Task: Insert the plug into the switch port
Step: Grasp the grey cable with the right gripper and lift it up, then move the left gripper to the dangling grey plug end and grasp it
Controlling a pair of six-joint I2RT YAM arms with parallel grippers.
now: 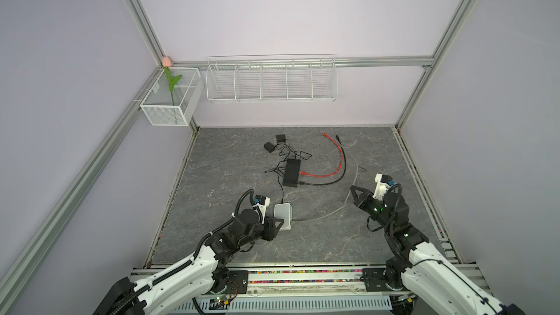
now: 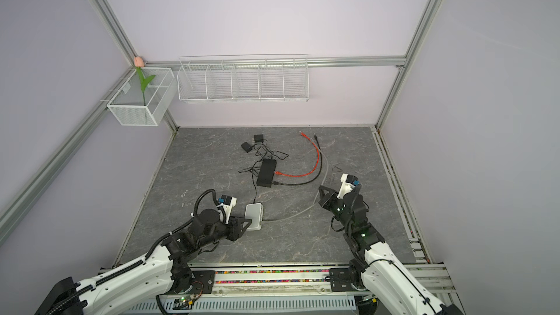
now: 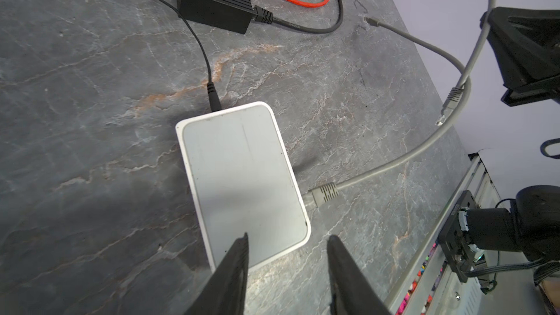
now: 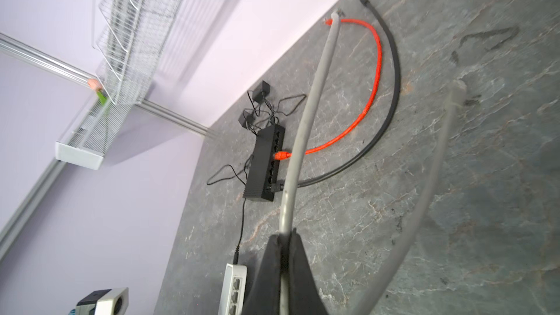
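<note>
Right gripper (image 1: 352, 188), clamped on the grey Ethernet cable (image 4: 306, 116), hangs its clear plug (image 3: 450, 98) desk-right of the flat white switch (image 3: 242, 171); left gripper (image 3: 288, 235) part-open, seemingly empty.

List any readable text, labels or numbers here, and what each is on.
No text reads cleanly.
Faint print on the black round cable: too small to read.
Small marking on the black mounting plate by the rail: blurred.
Top of the white flat rectangular switch box: no marking visible.
</note>
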